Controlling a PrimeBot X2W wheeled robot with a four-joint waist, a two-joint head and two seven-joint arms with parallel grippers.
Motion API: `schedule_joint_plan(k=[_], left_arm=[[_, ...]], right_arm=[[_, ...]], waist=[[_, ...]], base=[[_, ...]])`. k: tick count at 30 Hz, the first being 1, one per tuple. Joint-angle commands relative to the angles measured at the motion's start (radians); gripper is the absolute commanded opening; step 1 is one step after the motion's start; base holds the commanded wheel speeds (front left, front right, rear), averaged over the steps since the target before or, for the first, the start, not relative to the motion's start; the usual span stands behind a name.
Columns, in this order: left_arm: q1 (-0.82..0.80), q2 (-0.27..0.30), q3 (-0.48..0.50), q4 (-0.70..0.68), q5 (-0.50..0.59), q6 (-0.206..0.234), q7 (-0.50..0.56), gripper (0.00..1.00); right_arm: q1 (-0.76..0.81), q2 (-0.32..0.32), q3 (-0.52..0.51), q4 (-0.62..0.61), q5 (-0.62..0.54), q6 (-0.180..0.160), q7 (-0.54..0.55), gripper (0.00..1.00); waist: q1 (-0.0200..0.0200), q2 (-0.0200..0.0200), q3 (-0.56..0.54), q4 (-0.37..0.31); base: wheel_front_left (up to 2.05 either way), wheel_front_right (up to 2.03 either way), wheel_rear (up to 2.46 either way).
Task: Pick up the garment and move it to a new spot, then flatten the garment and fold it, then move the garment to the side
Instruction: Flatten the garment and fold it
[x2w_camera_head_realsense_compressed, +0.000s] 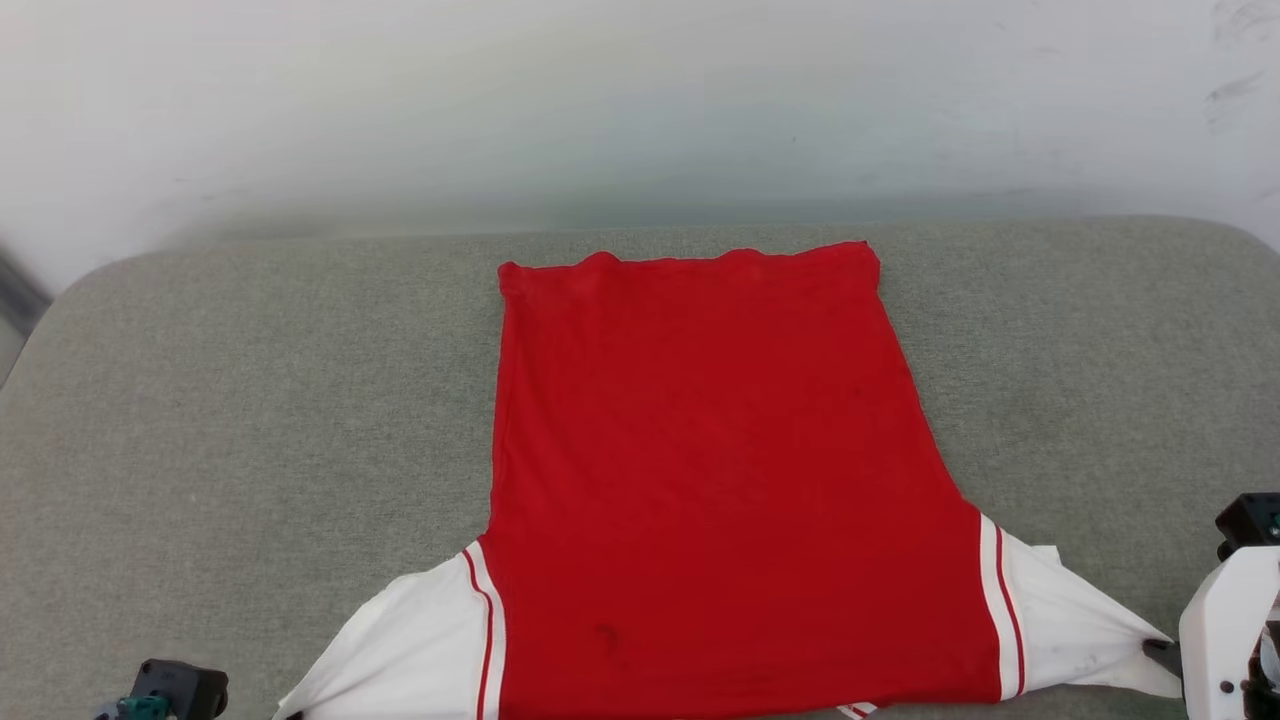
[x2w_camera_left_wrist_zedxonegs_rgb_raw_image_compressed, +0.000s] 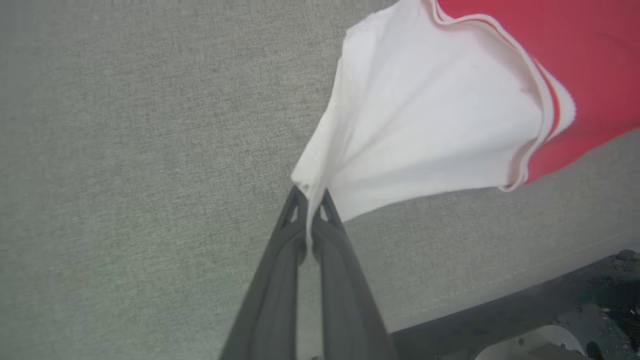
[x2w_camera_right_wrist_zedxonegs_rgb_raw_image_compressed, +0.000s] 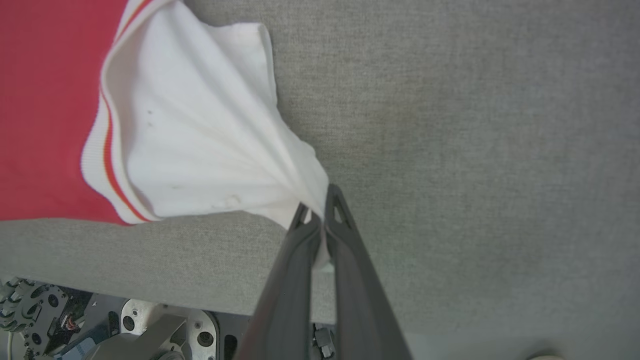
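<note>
The left gripper (x2w_camera_left_wrist_zedxonegs_rgb_raw_image_compressed: 310, 194), a pair of long dark fingers, is clamped on the tip of the white short sleeve (x2w_camera_left_wrist_zedxonegs_rgb_raw_image_compressed: 425, 115) at the near left corner of the soft red T-shirt (x2w_camera_head_realsense_compressed: 720, 470). The T-shirt lies spread flat on a grey-green woven cushion (x2w_camera_head_realsense_compressed: 250, 400), hem farthest away and stripe trim at both sleeve seams. At its near right corner, the right gripper (x2w_camera_right_wrist_zedxonegs_rgb_raw_image_compressed: 320, 202) is pinched tight on the other white sleeve (x2w_camera_right_wrist_zedxonegs_rgb_raw_image_compressed: 200, 140), which is drawn into fanned creases.
</note>
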Motion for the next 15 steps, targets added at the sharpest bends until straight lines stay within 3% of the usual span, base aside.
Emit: schedule_joint_plan(k=[1,6,7,8,9,15], left_arm=[[0.009,0.005,0.002,-0.006,-0.002,0.008,0.004,0.00],[0.003,-0.009,-0.004,-0.047,-0.015,0.009,0.013,0.00],[0.003,-0.010,-0.006,-0.057,-0.015,0.010,0.012,0.00],[0.001,-0.014,-0.008,-0.069,-0.019,0.007,0.013,0.00],[-0.002,-0.019,-0.008,-0.082,-0.026,0.003,0.014,0.00],[-0.018,-0.026,0.017,-0.178,-0.062,0.013,0.018,0.00]], right_arm=[[0.019,-0.004,-0.012,-0.009,-0.013,-0.002,0.007,0.00],[0.021,0.013,-0.026,-0.054,-0.019,-0.002,0.023,0.00],[0.016,0.015,-0.030,-0.064,-0.020,-0.002,0.014,0.21],[0.008,0.014,-0.033,-0.078,-0.021,-0.002,0.006,0.65],[0.003,0.011,-0.032,-0.087,-0.018,-0.002,0.006,1.00],[-0.070,0.005,-0.044,-0.174,0.026,-0.001,0.007,1.00]], waist=[[0.0002,-0.0001,0.000,0.001],[0.0002,-0.0001,0.010,0.006],[0.0002,-0.0001,0.014,0.007],[0.0002,-0.0001,0.022,0.011],[0.0002,-0.0001,0.028,0.015],[0.0002,-0.0001,0.084,0.042]], base=[[0.00,0.00,0.00],[0.00,0.00,0.00],[0.00,0.00,0.00],[0.00,0.00,0.00],[0.00,0.00,0.00],[0.00,0.00,0.00]])
